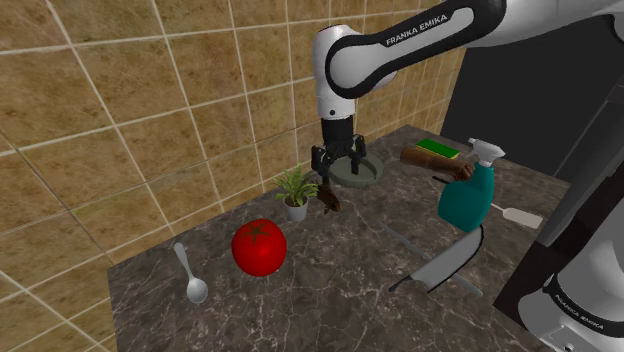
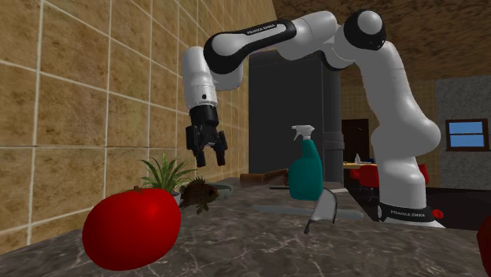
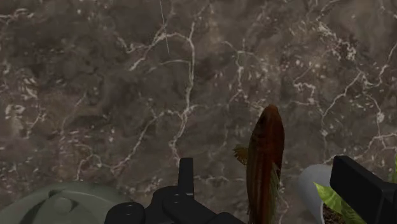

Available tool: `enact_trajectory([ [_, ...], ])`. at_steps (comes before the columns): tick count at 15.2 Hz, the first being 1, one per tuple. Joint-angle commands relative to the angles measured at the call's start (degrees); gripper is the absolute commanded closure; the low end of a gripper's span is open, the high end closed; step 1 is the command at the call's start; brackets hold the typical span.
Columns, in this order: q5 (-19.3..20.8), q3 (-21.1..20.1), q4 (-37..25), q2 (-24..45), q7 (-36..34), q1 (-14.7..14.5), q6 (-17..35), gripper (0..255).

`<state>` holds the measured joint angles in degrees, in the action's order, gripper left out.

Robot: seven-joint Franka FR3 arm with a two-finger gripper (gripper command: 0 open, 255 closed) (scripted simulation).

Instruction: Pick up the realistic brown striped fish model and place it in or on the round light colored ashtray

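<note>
Kitchen scene, left to right in the shoulder view: on a dark marble tabletop [image 1: 330, 300] below a tiled wall [image 1: 120, 120] lie a spoon [image 1: 190, 275], a red tomato [image 1: 259, 247] and a small potted plant [image 1: 296, 192]. The brown striped fish [image 1: 330, 200] lies just right of the plant, near mid-frame. The white arm [image 1: 345, 70] hangs its black jaws spread above the fish, touching nothing. Just up and right sits the round grey-green ashtray [image 1: 372, 172], and a teal spray bottle [image 1: 468, 198] stands further right
</note>
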<state>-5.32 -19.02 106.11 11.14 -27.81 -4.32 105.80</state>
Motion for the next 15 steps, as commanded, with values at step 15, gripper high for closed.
enact_trajectory([
  [15, 2.29, 0.00, -4.08, 9.53, -4.50, -2.45, 4.36, 0],
])
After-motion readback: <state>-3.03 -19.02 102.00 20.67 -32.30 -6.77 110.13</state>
